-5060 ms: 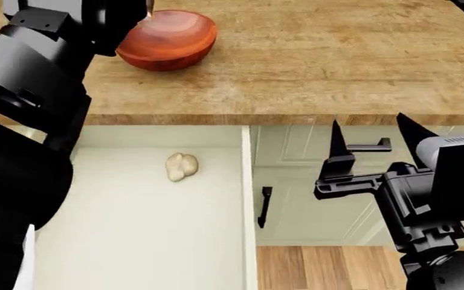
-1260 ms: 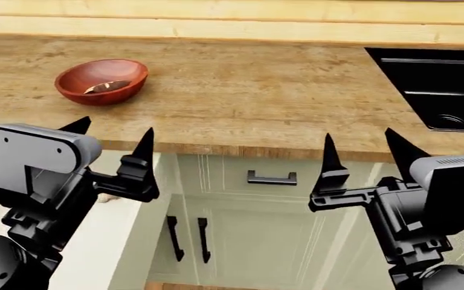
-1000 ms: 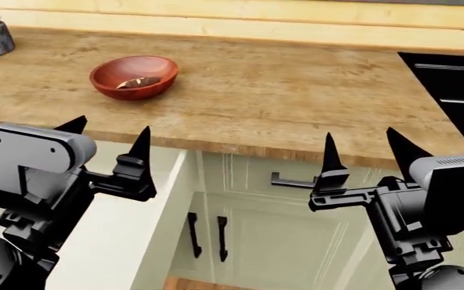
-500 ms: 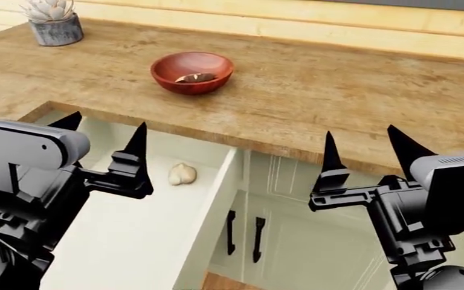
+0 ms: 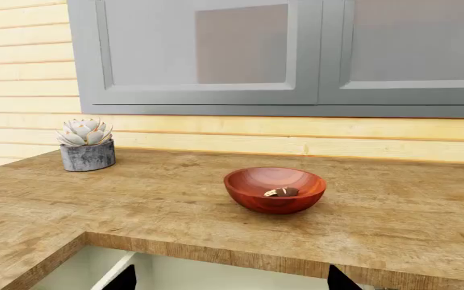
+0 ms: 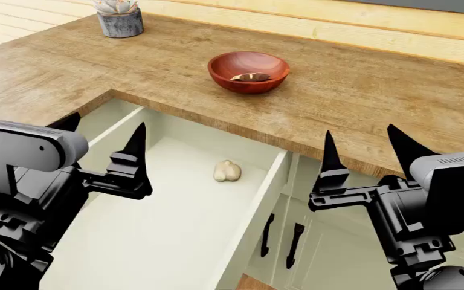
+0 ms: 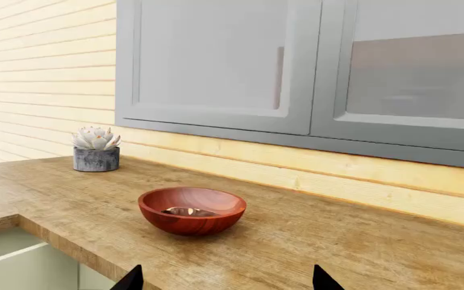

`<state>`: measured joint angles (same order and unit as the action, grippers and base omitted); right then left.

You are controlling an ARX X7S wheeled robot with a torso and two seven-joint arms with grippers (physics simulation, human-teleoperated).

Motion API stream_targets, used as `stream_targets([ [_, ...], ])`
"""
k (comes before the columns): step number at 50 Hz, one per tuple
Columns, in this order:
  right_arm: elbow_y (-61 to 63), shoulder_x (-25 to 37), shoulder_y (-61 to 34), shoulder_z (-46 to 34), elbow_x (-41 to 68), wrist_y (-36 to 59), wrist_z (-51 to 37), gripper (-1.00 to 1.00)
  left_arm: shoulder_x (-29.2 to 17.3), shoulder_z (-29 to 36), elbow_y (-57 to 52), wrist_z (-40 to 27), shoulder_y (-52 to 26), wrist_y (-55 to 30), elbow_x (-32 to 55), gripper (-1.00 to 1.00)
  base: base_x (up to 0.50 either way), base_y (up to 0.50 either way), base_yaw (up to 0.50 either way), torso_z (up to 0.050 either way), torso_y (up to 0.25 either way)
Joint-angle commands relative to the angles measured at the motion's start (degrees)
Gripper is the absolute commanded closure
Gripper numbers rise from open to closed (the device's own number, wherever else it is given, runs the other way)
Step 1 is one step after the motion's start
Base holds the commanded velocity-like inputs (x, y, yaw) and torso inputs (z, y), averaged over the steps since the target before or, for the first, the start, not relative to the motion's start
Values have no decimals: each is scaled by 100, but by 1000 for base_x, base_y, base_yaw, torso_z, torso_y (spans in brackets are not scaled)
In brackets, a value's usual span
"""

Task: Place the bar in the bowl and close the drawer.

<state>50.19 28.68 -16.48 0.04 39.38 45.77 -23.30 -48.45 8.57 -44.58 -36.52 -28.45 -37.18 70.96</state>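
Observation:
The reddish-brown bowl (image 6: 248, 71) stands on the wooden counter (image 6: 361, 103), and the small brown bar (image 6: 251, 77) lies inside it. Both wrist views show the bowl (image 5: 275, 189) (image 7: 191, 209) with the bar (image 5: 281, 192) (image 7: 185, 211) in it. The cream-green drawer (image 6: 252, 217) is pulled far out below the counter edge. My left gripper (image 6: 107, 130) hangs open and empty over the drawer's left side. My right gripper (image 6: 361, 145) is open and empty in front of the counter edge, right of the drawer. In the wrist views only the tips of the left gripper (image 5: 228, 281) and right gripper (image 7: 224, 279) show.
A pale garlic-like bulb (image 6: 227, 171) lies on the drawer floor near the back. A grey pot with a succulent (image 6: 119, 18) stands at the counter's far left corner. Cabinet doors with black handles (image 6: 280, 235) sit right of the drawer. Grey wall cabinets (image 5: 215, 54) hang above.
The head view has swung, so the bowl slid rightward in the picture and more of the open drawer shows. Both grippers stay open, holding the same pose in view.

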Motion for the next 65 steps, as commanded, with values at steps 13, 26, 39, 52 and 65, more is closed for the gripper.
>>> stream_targets([
  [13,-55,-82,60,21,-162,-42,121,-100,78,-103,120,185,202,72,-370,-100,0,0,500,0,0],
  [26,-80,-69,47,-42,-175,-70,104,-100,69,-135,136,214,297,143,-395,-100,0,0,500,0,0],
  [39,-92,-55,56,-89,-182,-104,86,-100,55,-141,136,226,363,179,-419,-100,0,0,500,0,0],
  [52,-123,-38,57,-112,-183,-140,72,-100,61,-147,159,237,403,218,-432,-100,0,0,500,0,0],
  [65,-137,-37,32,-113,-139,-135,25,-100,57,-163,182,244,422,252,-431,-100,0,0,500,0,0],
])
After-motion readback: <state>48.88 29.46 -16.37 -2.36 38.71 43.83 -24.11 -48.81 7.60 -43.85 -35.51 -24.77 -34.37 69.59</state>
